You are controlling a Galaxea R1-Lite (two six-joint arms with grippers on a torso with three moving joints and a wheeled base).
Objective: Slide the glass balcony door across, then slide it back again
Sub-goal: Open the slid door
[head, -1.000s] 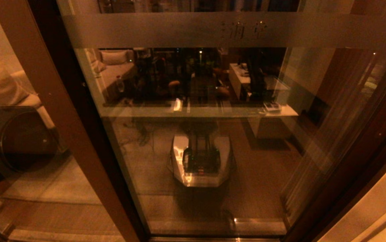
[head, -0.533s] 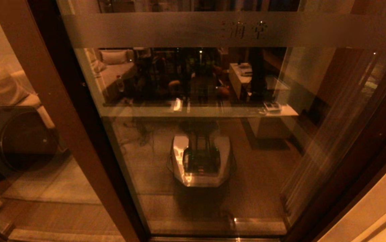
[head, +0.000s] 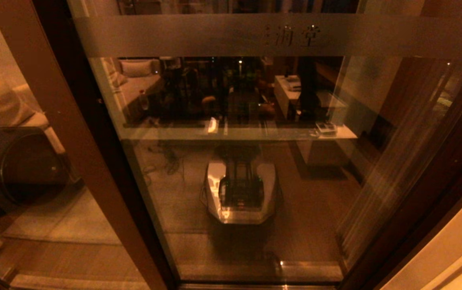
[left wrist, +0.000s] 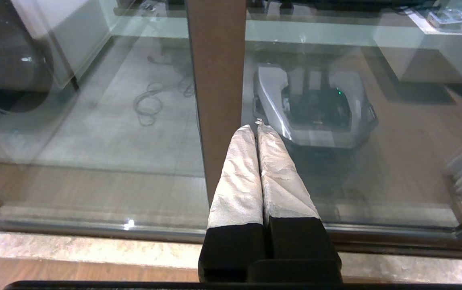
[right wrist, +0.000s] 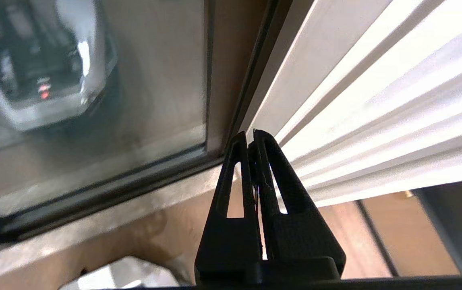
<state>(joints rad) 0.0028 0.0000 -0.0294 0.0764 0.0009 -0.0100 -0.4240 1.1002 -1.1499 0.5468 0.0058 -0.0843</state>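
Glass balcony door (head: 255, 169): fills most of the head view, directly in front of the robot, dark brown frame, frosted band (head: 214, 35) across the upper part with faint characters on it. Door stands between a brown stile (head: 73, 133) on the left and a dark frame edge (head: 428, 193) on the right, where pale curtain folds (right wrist: 376, 100) hang just beside it. Glass mirrors the robot's own base (head: 241, 191) and a lit room behind. Through the neighbouring pane on the left: a washing machine drum (head: 25, 165), dim

Neither arm shows in the head view

Left gripper (left wrist: 258, 129): seen from its wrist camera, low, near the floor track (left wrist: 94, 229), pointing at the brown stile and glass. Its cloth-wrapped fingers (left wrist: 239, 177) lie pressed together, jaws closed on nothing, not touching the door

Right gripper (right wrist: 251, 135): seen from its wrist camera, tips aimed at the lower corner where the door's dark frame meets the curtain folds. Black slotted fingers (right wrist: 235, 181) together, jaws closed, empty. Contact with frame: cannot tell
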